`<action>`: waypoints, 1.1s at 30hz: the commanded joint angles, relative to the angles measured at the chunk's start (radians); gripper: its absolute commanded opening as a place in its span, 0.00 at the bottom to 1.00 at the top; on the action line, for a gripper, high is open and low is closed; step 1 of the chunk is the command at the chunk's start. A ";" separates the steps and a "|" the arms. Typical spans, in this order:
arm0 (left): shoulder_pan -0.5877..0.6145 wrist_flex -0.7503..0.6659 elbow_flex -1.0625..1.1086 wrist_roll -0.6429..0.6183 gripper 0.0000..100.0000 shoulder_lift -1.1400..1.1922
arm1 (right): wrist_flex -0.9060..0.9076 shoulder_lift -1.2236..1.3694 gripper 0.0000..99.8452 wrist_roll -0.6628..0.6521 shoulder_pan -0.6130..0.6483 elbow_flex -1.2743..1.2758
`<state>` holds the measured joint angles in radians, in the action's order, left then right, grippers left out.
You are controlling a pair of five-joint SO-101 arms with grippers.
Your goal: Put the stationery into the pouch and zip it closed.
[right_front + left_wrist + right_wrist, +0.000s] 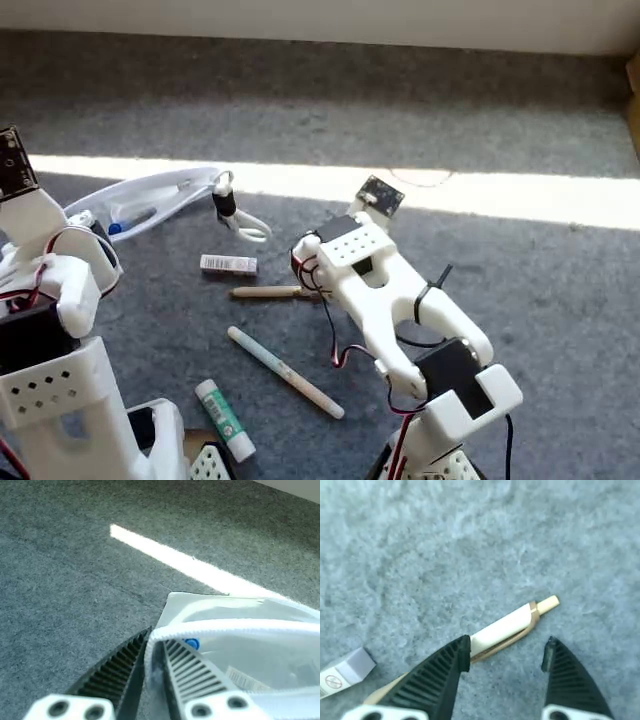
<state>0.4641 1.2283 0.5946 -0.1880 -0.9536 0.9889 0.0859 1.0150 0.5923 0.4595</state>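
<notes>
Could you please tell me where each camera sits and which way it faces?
High view: fixed above the table, looking down on the left arm, right arm and pouch.
Left wrist view: on the left arm's wrist, looking along the left gripper, shut on the pouch's rim.
Right wrist view: on the right arm's wrist, looking down past the open right gripper at a pen and eraser.
Shared: high view also shows that pen and eraser.

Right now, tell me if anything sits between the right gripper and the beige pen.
Nothing visible does. The open right gripper is directly at the pen, which lies on bare carpet; the eraser lies off to one side.
</notes>
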 commanded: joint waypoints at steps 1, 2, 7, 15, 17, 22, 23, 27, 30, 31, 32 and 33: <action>0.004 -0.017 -0.008 -0.011 0.01 0.004 | 0.010 0.001 0.22 0.009 -0.025 -0.031; 0.004 -0.017 -0.008 -0.011 0.01 0.004 | 0.010 0.001 0.22 0.009 -0.033 -0.031; 0.004 -0.017 -0.008 -0.011 0.01 0.004 | 0.007 0.001 0.14 0.005 -0.079 -0.031; 0.004 -0.017 -0.008 -0.011 0.01 0.004 | 0.007 0.002 0.13 0.002 -0.085 -0.033; 0.004 -0.017 -0.008 -0.011 0.01 0.004 | 0.010 0.002 0.13 0.002 -0.085 -0.033; 0.004 -0.017 -0.008 -0.011 0.01 0.004 | 0.012 0.002 0.11 -0.032 -0.088 -0.033; 0.004 -0.017 -0.008 -0.011 0.01 0.004 | 0.012 0.002 0.10 -0.034 -0.093 -0.033; 0.004 -0.017 -0.008 -0.011 0.01 0.004 | 0.010 0.001 0.03 -0.100 -0.097 -0.033; 0.004 -0.017 -0.008 -0.011 0.01 0.004 | 0.010 0.001 0.03 -0.138 -0.097 -0.033; 0.004 -0.017 -0.008 -0.011 0.01 0.004 | 0.010 0.001 0.03 -0.157 -0.097 -0.031; 0.004 -0.017 -0.008 -0.011 0.01 0.004 | 0.012 0.001 0.03 -0.173 -0.097 -0.031; 0.004 -0.017 -0.008 -0.011 0.01 0.004 | 0.012 0.001 0.03 -0.187 -0.097 -0.031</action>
<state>0.4641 1.2283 0.5946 -0.1880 -0.9536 0.9966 0.1013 0.8769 0.5033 0.4611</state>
